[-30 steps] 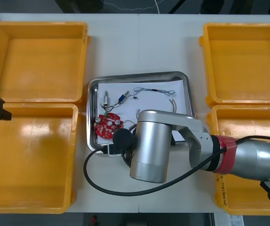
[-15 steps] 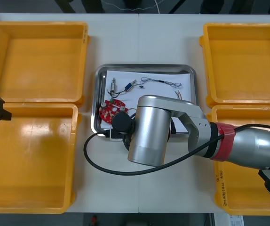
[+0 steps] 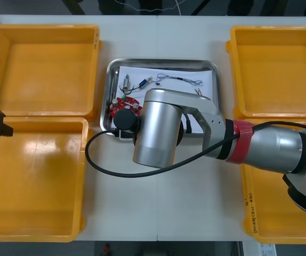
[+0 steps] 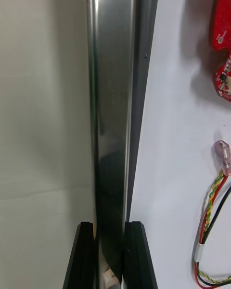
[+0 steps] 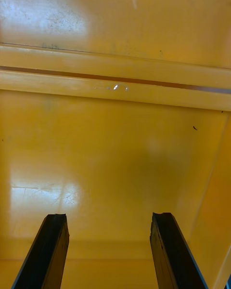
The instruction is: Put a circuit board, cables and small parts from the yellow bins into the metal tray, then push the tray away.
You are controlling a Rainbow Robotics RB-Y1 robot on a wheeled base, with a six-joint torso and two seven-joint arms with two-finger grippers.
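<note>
**Light desk, tray pinched by its rim**

Light desk (image 3: 158, 202) runs between the yellow bins (image 3: 41, 69), and the metal tray (image 3: 163, 63), white inside, sits toward its far edge. From above, the right arm lies over the tray's near side. A round red circuit board (image 3: 122, 102) peeps out beside the wrist, and a small metal part (image 3: 126, 81) and a thin cable (image 3: 180, 79) lie nearer the tray's far rim. The right wrist camera gives the grip itself. The right claw (image 4: 109, 231) is pinched narrow on the shiny rim, one finger on each side, and a red and yellow cable (image 4: 211, 197) rests on the white floor. The left claw (image 5: 108, 216) hangs over the near left bin (image 3: 30, 181) at the desk's left edge, fingers wide, holding nothing.
</note>
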